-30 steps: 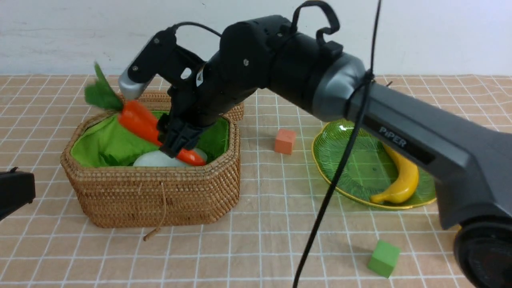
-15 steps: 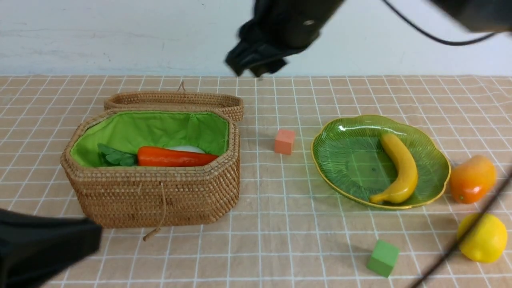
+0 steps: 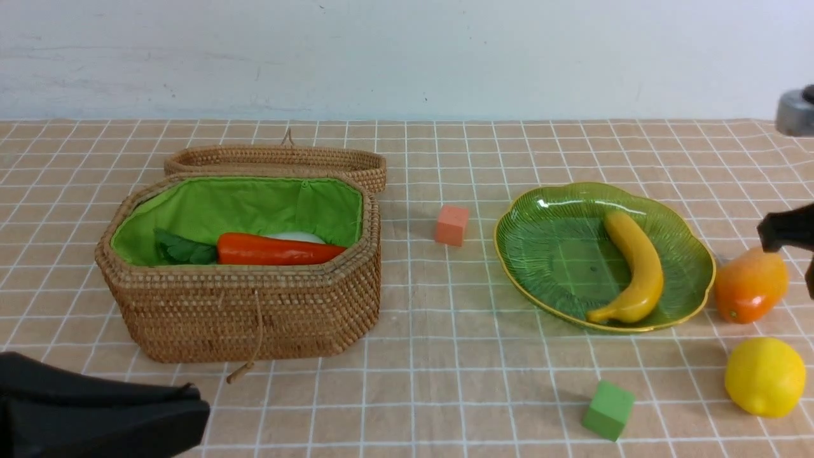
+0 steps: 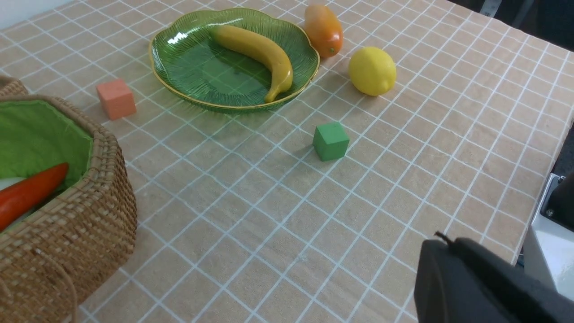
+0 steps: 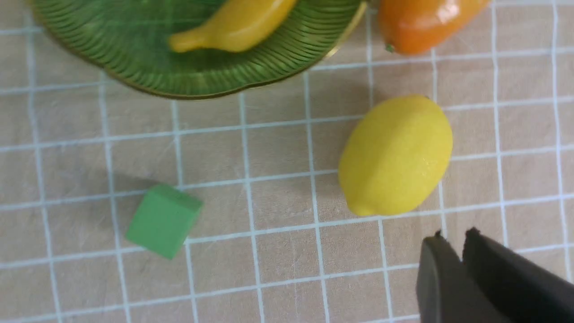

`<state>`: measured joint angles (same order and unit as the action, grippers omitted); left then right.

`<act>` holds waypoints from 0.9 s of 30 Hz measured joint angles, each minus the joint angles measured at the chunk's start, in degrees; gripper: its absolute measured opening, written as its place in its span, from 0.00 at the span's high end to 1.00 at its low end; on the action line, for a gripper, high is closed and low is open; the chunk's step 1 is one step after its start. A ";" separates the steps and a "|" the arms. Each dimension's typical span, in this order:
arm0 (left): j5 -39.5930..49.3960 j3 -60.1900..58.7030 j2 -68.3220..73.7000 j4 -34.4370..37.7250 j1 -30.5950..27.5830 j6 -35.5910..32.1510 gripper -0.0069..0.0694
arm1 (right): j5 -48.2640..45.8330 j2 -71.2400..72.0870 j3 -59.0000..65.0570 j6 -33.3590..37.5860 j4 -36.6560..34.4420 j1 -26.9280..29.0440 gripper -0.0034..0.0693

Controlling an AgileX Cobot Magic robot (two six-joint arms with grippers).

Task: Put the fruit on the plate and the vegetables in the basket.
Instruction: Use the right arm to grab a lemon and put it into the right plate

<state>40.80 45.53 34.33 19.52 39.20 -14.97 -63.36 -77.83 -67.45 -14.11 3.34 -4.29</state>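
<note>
The right end effector (image 5: 453,235) pointed down at the worktop (image 5: 269,278), its fingers nearly together and empty. The lemon (image 5: 395,154) lay just ahead of its tips, with the mango (image 5: 426,22) and the plate (image 5: 134,58) bearing the banana (image 5: 233,27) farther on. The left end effector (image 4: 448,244), closed and empty, hovered well apart from the basket (image 3: 254,312) holding the carrot (image 3: 273,249).

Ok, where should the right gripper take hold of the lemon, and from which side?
Probably across its narrower middle, coming straight down from above. The lemon lies on its side on the cloth, with both rounded flanks free. It sits apart from the plate, the mango and the green cube, so there is room either side. The tapered ends would likely slip.
</note>
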 joint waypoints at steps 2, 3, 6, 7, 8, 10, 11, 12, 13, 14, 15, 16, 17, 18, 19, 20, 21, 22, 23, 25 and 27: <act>-0.05 0.00 0.00 0.02 0.00 0.01 0.93 | 2.10 -0.48 1.90 -1.14 -1.83 1.94 0.72; -0.05 0.00 0.00 0.02 0.00 -0.01 0.93 | 3.58 -1.40 3.79 -1.70 -3.34 3.91 0.62; -0.15 0.00 0.00 0.02 0.00 -0.01 0.93 | 6.23 -3.58 5.66 -2.09 -4.95 6.01 0.37; -0.17 0.00 0.00 0.02 0.00 -0.01 0.93 | 6.55 -3.93 5.89 -2.16 -5.01 6.13 0.34; -0.22 0.00 0.00 0.02 0.00 -0.01 0.93 | 7.91 -5.29 6.21 -2.29 -5.12 6.45 0.22; -0.22 0.00 0.00 0.02 0.00 -0.01 0.93 | 10.12 -7.59 6.27 -3.17 -4.97 6.50 0.09; -0.22 0.00 0.00 0.02 0.00 -0.01 0.93 | 11.10 -8.91 6.27 -4.21 -4.66 6.50 0.05; -0.22 0.00 0.00 0.02 0.00 -0.01 0.93 | 12.10 -10.65 6.27 -5.62 -4.12 6.50 0.03; -0.22 0.00 0.00 0.02 0.00 -0.01 0.93 | 12.10 -10.95 6.27 -5.84 -4.12 6.50 0.03; -0.22 0.00 0.00 0.02 0.00 -0.01 0.93 | 12.80 -12.19 6.27 -6.52 -3.69 6.50 0.03; -0.22 0.00 0.00 0.02 0.00 -0.01 0.93 | 13.52 -13.78 6.27 -7.22 -3.34 6.50 0.03; -0.22 0.00 0.00 0.02 0.00 -0.01 0.93 | 14.48 -15.72 6.27 -7.59 -2.93 6.50 0.03; -0.22 0.00 0.00 0.02 0.00 -0.01 0.93 | 16.23 -17.91 6.27 -7.89 -2.38 6.50 0.06; -0.22 0.00 0.00 0.02 0.00 -0.01 0.93 | 16.41 -18.21 6.27 -7.96 -2.30 6.50 0.06; -0.22 0.00 0.00 0.02 0.00 -0.01 0.93 | 17.85 -20.20 6.27 -8.44 -2.02 6.50 0.08; -0.22 0.00 0.00 0.02 0.00 -0.01 0.93 | 18.48 -20.75 6.27 -8.63 -1.88 6.50 0.09; -0.08 0.00 0.00 0.02 0.00 -0.01 0.93 | 19.65 -22.33 6.21 -9.07 -1.62 6.50 0.10; -0.08 0.00 0.00 0.02 0.00 -0.01 0.93 | 19.75 -22.59 6.13 -9.06 -1.55 6.50 0.10; 0.32 0.00 0.00 0.02 0.00 -0.01 0.93 | 20.07 -23.40 6.02 -9.06 -1.55 6.52 0.11; 0.63 0.00 0.00 0.02 0.00 -0.01 0.93 | 20.43 -24.06 6.02 -8.84 -1.79 6.52 0.11; 0.83 0.00 0.00 0.02 0.00 -0.01 0.93 | 20.64 -24.72 6.02 -7.82 -2.13 6.52 0.11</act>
<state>41.64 45.53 34.33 19.54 39.20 -14.98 -42.72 -102.55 -61.43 -21.93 1.22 2.23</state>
